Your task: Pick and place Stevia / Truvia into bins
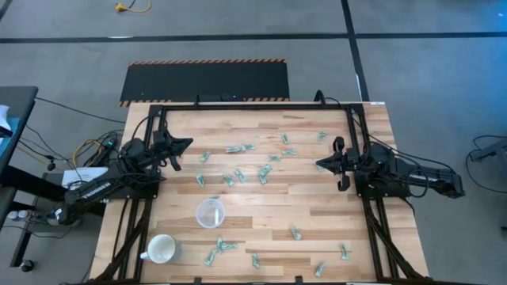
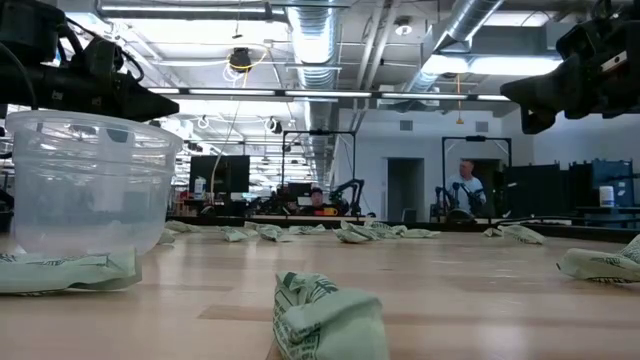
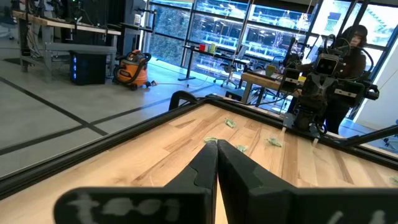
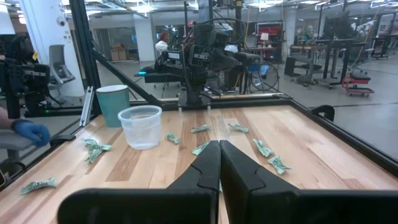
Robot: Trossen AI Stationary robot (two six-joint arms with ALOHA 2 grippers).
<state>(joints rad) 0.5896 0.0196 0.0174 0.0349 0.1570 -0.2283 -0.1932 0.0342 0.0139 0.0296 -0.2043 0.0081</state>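
Note:
Many pale green and white Stevia sachets [image 1: 245, 170] lie flat and scattered over the wooden table; one shows close in the low view [image 2: 325, 315] and others in the right wrist view [image 4: 202, 148]. The clear plastic cup [image 1: 210, 213] stands upright near the table's left near part [image 2: 90, 185] [image 4: 141, 126]. My left gripper [image 1: 184, 144] [image 3: 217, 144] is shut and hangs above the table's left far part, away from the cup. My right gripper [image 1: 320, 165] [image 4: 219, 144] is shut and hovers at the right side, pointing toward the middle sachets.
A white handled mug [image 1: 162, 249] stands at the near left corner, beside the cup [image 4: 112, 104]. Black frame rails [image 1: 360, 142] run along the table's left, right and far edges. A person's blue-gloved hand [image 4: 28, 132] shows beyond the table's edge.

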